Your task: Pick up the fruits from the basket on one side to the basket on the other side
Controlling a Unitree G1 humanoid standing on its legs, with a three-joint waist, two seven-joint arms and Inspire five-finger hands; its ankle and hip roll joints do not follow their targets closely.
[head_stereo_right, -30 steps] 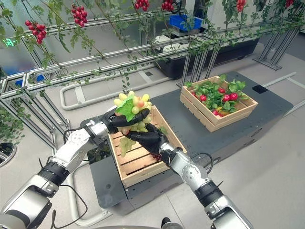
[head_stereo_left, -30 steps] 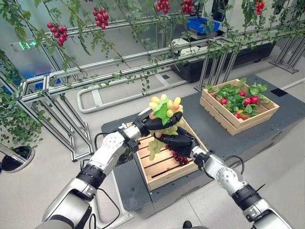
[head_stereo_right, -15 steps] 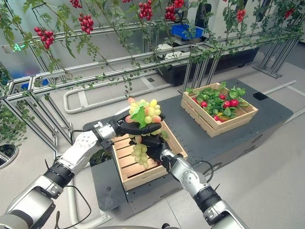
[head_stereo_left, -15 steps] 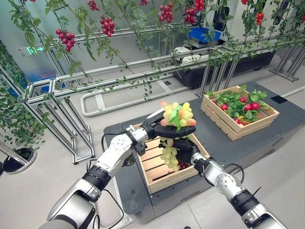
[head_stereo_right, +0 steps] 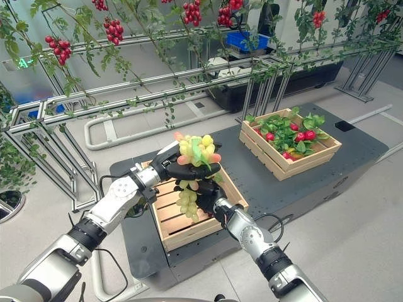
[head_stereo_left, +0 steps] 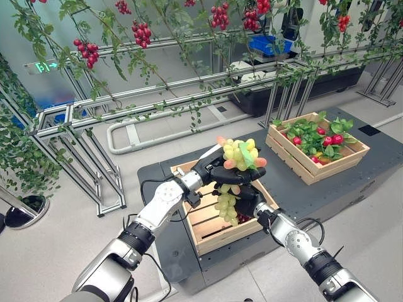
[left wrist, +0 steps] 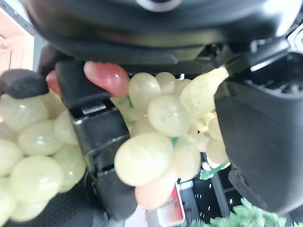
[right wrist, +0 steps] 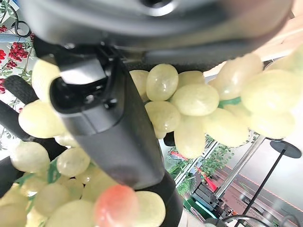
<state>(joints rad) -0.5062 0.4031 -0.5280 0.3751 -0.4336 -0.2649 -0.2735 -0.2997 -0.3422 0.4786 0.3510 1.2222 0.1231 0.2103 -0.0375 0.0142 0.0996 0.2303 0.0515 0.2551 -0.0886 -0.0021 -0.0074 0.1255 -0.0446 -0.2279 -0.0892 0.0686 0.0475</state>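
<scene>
Since the earlier frames the grape bunch (head_stereo_left: 238, 156) has shifted toward the far crate (head_stereo_left: 317, 146), left hand (head_stereo_left: 217, 170) leading. Left hand's fingers have opened at the bunch's top, over the near crate (head_stereo_left: 211, 221); right hand (head_stereo_left: 247, 194) is curled round the hanging lower grapes. Judgement: keep the right hand's hold firm and let the left hand come away. Vine racks (head_stereo_left: 157, 94) stand behind, not obstructing.
</scene>
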